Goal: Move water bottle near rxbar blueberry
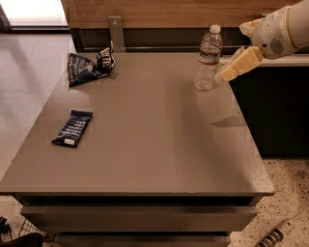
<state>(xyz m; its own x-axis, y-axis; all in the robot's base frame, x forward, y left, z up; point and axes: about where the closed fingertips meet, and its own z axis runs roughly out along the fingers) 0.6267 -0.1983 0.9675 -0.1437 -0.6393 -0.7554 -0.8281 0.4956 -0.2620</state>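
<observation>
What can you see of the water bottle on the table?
The water bottle is clear plastic with a white cap and a thin band label showing red. It stands upright, cap on, near the far right edge of the gray table. The pincer hangs just right of it; contact cannot be told.

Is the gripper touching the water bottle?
Cannot tell: camera view shows the gripper right beside the water bottle, neither gap nor contact plain.

- A grey table stands on a speckled floor.
- A wood-panelled wall runs behind it.
- A dark cabinet stands at its right.
- Daylight falls top left.
</observation>
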